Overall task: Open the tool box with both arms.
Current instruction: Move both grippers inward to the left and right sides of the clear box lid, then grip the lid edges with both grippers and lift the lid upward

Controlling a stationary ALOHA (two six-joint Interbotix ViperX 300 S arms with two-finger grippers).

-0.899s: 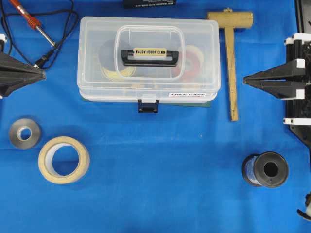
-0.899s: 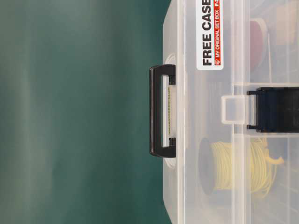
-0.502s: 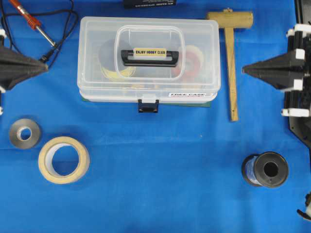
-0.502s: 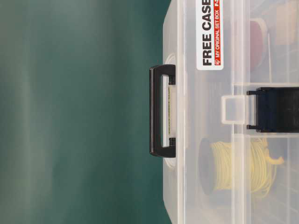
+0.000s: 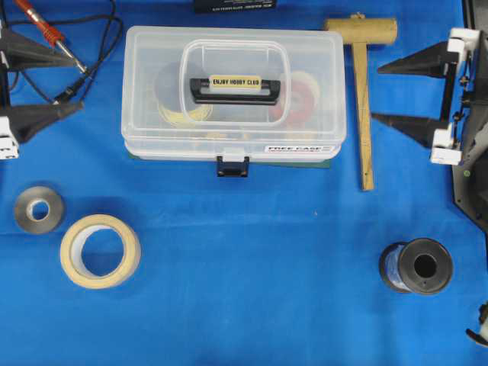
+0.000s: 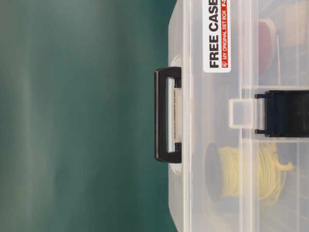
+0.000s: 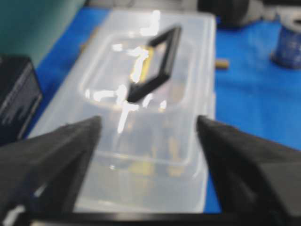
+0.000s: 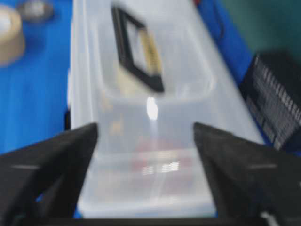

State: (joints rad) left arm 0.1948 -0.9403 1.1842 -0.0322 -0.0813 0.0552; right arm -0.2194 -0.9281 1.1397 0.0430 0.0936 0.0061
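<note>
The tool box (image 5: 233,95) lies closed between my grippers, long axis running from my left gripper (image 5: 62,82) to my right gripper (image 5: 389,93), both spread wide and about equally near.

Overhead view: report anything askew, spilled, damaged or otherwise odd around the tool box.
Nothing stands out. The tool box sits square on the blue cloth, lid down, dark blue front latch closed. The wooden mallet, tape rolls and wire spool lie apart from it, undisturbed.
</note>
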